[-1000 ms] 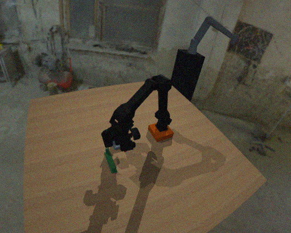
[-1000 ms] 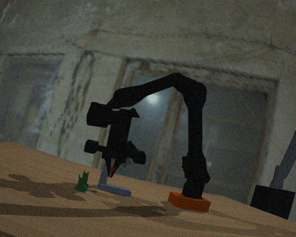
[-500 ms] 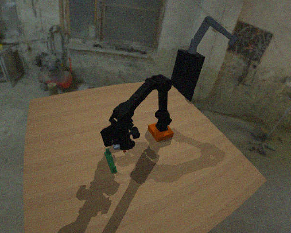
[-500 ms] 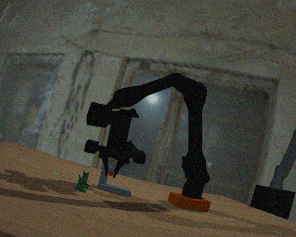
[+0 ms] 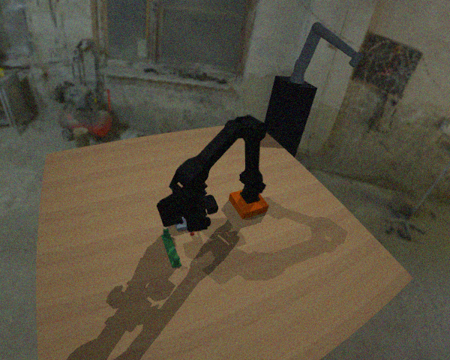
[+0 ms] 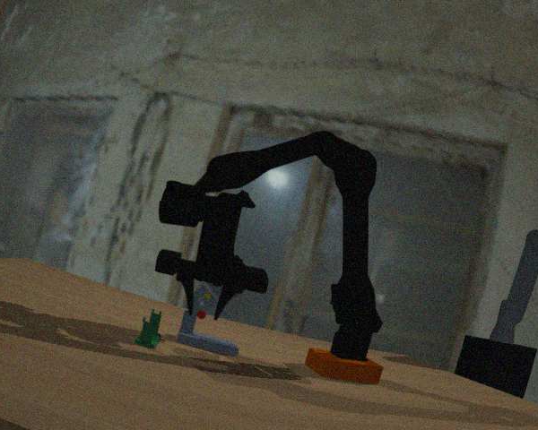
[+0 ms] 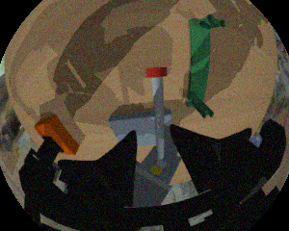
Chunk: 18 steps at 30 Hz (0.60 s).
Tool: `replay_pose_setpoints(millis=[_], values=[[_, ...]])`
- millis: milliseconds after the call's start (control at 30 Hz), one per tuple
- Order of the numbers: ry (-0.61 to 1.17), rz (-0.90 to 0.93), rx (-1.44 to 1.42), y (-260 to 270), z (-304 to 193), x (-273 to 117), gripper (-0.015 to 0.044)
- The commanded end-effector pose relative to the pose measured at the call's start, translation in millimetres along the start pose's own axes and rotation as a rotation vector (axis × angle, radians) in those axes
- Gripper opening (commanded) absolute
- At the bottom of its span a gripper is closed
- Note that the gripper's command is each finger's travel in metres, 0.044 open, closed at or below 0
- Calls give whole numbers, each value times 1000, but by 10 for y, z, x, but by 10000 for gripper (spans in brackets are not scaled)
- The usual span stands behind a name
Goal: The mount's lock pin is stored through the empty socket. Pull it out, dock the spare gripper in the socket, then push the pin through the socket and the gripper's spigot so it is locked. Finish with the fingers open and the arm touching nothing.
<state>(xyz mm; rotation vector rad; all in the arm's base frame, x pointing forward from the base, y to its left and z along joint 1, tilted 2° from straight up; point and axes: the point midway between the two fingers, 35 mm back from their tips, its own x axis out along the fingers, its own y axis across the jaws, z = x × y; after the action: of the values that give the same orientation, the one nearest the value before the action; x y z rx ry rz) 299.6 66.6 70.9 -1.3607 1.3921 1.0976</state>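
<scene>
The mount point(image 6: 209, 343) point(image 7: 140, 127) is blue-grey, with a low base and an upright; it is mostly hidden behind the arm in the top view. The lock pin point(image 6: 201, 314) point(image 7: 157, 96) has a red head and a grey shaft. Its far end meets the mount's block; how deep it sits there cannot be told. My gripper point(image 6: 203, 316) point(image 7: 152, 131) is partly open over the mount, with the shaft showing in the gap between the fingers in the wrist view and no grip on it. The green spare gripper point(image 5: 171, 250) point(image 6: 149, 331) point(image 7: 199, 63) lies on the table beside the mount.
The arm's orange base point(image 5: 248, 205) point(image 6: 343, 366) point(image 7: 58, 134) stands on the wooden table point(image 5: 295, 317). A small yellow mark point(image 6: 207, 296) point(image 7: 155, 170) shows on the mount's block. A grey arm on a black pedestal point(image 5: 289, 112) point(image 6: 495, 365) stands beyond the table.
</scene>
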Motion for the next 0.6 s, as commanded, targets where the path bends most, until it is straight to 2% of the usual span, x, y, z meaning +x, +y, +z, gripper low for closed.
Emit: replay_pose_setpoints(millis=[0,567], values=[[-1,-1,2,3,41,-95,200],[12,8,-24,57,218,-495,200]])
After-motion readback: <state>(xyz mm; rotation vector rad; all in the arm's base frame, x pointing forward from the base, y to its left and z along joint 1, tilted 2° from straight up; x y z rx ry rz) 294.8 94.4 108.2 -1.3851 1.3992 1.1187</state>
